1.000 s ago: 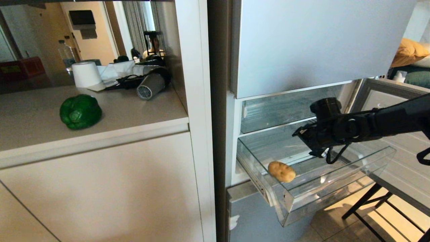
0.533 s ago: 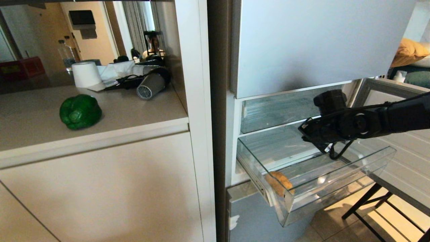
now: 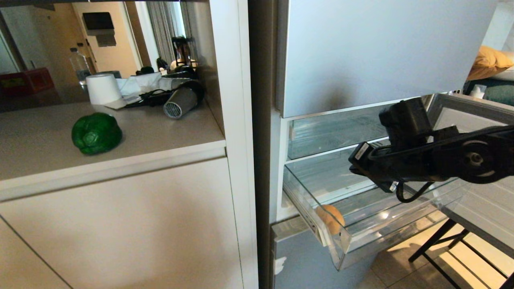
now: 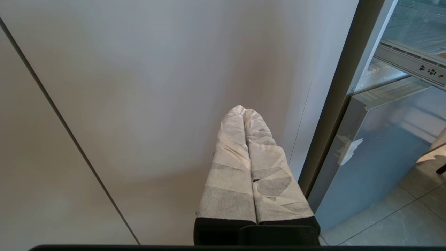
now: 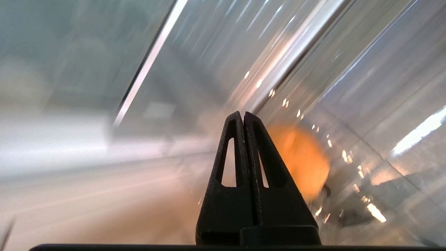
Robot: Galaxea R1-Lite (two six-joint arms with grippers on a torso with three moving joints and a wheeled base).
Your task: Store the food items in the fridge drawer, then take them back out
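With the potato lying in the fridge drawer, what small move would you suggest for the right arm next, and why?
Probably swing the right gripper, shut and empty, out of the fridge drawer toward the green bell pepper. The potato already lies in the drawer's front corner, while the pepper sits on the counter, not yet stored.

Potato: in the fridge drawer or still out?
In. The potato lies inside the pulled-out fridge drawer, at its front left corner, free of the shut right gripper.
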